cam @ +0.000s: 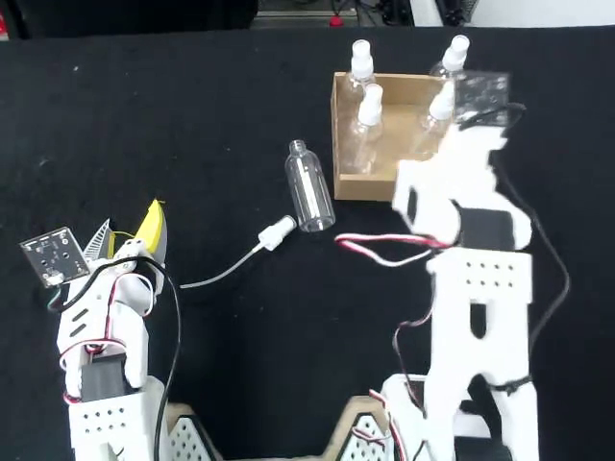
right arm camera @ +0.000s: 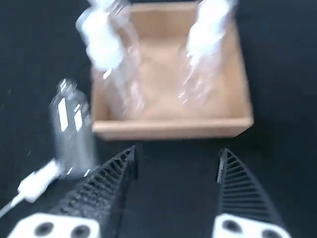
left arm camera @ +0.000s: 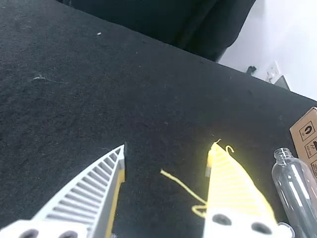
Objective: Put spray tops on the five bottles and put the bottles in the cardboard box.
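The left gripper [left arm camera: 168, 148] stands wide open with nothing held between its white and yellow fingers, only a loose yellow strand hanging from the yellow finger into the gap. It is parked off to one side, probably so the working area is free. The last uncapped bottle [cam: 309, 187] lies on its side well beyond the yellow finger's outer edge, neck pointing away from the arms. The right gripper [right arm camera: 178, 151] is also spread wide and holds nothing. Its dark fingers point toward the front wall of the cardboard box [right arm camera: 168, 128], which sits just ahead of the fingertips. The lying bottle is outside the finger on that side, and the loose spray top [cam: 276, 233] is near that finger's base, its thin tube [cam: 216, 274] trailing back across the table. Four capped bottles [cam: 363, 130] already stand upright in the box. So the fifth bottle and its top lie apart because they have not yet been joined. The right wrist picture is smeared, so I would only say the top appears to lie just beside the bottle's base, not touching it. With both hands empty, the next step is likely to pick up bottle and top.
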### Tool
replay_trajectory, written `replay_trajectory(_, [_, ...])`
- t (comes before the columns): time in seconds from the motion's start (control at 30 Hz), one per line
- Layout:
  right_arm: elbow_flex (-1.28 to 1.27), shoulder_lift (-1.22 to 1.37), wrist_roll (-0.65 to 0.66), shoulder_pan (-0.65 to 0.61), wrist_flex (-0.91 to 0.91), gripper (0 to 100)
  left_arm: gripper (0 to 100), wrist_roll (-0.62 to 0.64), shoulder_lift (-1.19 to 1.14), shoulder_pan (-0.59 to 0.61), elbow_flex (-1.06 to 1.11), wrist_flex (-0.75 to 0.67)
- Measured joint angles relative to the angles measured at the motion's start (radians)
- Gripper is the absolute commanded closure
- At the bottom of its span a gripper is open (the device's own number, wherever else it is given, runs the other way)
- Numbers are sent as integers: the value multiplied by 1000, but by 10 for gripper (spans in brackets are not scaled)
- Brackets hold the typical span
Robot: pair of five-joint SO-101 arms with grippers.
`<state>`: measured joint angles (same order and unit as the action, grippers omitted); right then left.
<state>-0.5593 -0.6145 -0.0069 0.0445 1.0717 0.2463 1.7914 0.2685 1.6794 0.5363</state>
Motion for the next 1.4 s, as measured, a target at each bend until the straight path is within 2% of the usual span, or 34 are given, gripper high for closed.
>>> replay_trajectory(0.13, [-117,-6,0,-153,-8,768,744,0,0,0,0,0])
replay_trajectory(0.3, [-272,-8,-18,-341,-169,768,744,0,0,0,0,0])
replay_trajectory(0.47, [-311,-8,-112,-423,-298,768,744,0,0,0,0,0])
replay_trajectory(0.77, [-181,63,-103,-572,-334,768,744,0,0,0,0,0])
replay_trajectory(0.9, [-34,196,-103,-598,-318,767,744,0,0,0,0,0])
replay_trajectory(1.07, [127,416,-8,-597,-308,763,744,0,0,0,0,0])
replay_trajectory(1.23, [245,615,48,-574,-308,642,744,0,0,0,0,0])
replay_trajectory(1.4, [330,747,55,-512,-292,646,744,0,0,0,0,0])
